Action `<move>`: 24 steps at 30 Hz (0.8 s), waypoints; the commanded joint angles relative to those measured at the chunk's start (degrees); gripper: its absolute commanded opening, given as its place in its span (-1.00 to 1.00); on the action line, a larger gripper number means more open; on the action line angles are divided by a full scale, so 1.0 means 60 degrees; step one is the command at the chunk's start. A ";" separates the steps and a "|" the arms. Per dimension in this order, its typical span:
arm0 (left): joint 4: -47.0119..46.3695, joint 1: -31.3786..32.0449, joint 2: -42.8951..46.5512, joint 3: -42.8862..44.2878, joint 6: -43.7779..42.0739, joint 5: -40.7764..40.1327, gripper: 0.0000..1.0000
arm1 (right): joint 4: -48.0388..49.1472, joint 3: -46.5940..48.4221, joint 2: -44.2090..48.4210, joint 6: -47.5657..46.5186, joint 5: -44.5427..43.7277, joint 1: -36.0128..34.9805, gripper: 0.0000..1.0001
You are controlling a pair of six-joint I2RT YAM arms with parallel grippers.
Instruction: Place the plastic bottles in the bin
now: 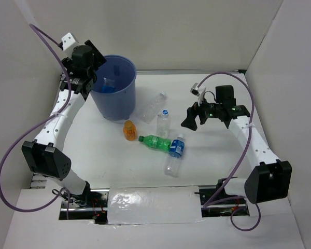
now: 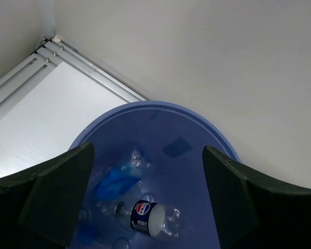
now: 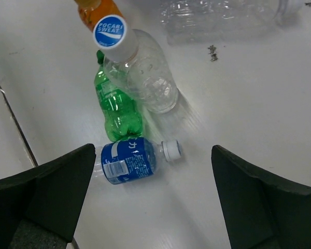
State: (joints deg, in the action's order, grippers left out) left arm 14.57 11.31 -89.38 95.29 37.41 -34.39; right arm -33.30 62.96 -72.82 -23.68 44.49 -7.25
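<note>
The blue-purple bin (image 1: 115, 91) stands at the back left. My left gripper (image 1: 95, 73) hangs over its rim, open and holding nothing. In the left wrist view the open left gripper (image 2: 147, 151) looks down into the bin (image 2: 197, 122) at a dark-labelled bottle (image 2: 151, 219) and a blue-labelled one (image 2: 115, 180). On the table lie a plain clear bottle (image 1: 152, 107), a green one (image 1: 155, 142) and a blue-labelled one (image 1: 174, 153). A short orange bottle (image 1: 129, 130) and a blue-capped clear one (image 1: 164, 122) stand. My right gripper (image 1: 195, 120), open and empty, hovers right of them, behind the blue-labelled bottle (image 3: 128, 161).
White walls close in the table at the back and on both sides. An aluminium rail (image 2: 67, 57) runs along the back edge behind the bin. A pale strip (image 1: 150, 205) covers the near edge between the two arm bases.
</note>
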 commanded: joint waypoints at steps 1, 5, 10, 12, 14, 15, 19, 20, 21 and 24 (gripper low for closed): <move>-0.0275 -0.0141 -0.0043 0.0904 -0.0155 0.0223 0.97 | 0.0408 -0.0283 -0.0007 -0.0856 0.0217 -0.0432 0.99; -0.0275 -0.0142 0.0101 0.1141 -0.0549 0.0428 0.97 | 0.1051 -0.0664 -0.0007 -0.1385 0.0217 -0.1018 0.99; -0.0275 0.0311 0.1651 -0.0141 -0.1369 0.1496 0.97 | 0.2004 -0.0884 -0.0227 -0.1532 -0.0003 -0.1632 0.99; -0.0275 0.0749 0.2486 -0.1066 -0.1458 0.1921 0.97 | 0.2310 -0.0884 -0.0504 -0.1532 -0.0003 -0.1853 0.99; -0.0363 0.1101 0.3862 -0.2686 -0.1459 0.2363 0.97 | 0.2531 -0.0884 -0.0680 -0.1416 -0.0338 -0.2232 0.99; -0.0363 0.1582 0.4288 -0.3219 -0.1459 0.2479 0.97 | 0.2909 -0.0884 -0.0768 -0.1313 -0.0485 -0.2322 0.99; 0.0543 0.2698 0.6003 -0.5053 -0.1226 0.2480 0.97 | 0.3527 -0.0768 -0.1353 -0.0785 -0.1115 -0.2528 0.99; 0.0952 0.3091 0.6499 -0.5534 -0.1138 0.2480 0.97 | 0.3615 -0.0622 -0.1602 -0.0784 -0.1116 -0.2644 0.99; 0.1130 0.3284 0.6736 -0.5757 -0.1021 0.2480 0.97 | 0.3616 -0.0620 -0.1706 -0.0784 -0.1116 -0.2645 0.99; 0.1556 0.3854 0.7571 -0.6592 -0.0464 0.2290 0.97 | 0.3748 -0.0371 -0.1984 -0.0697 -0.1116 -0.2865 0.99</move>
State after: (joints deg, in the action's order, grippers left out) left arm 20.14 31.90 -46.09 59.13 31.75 -20.71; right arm -15.57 57.98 -83.66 -28.99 38.72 -23.20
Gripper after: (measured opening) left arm 0.985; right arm 0.993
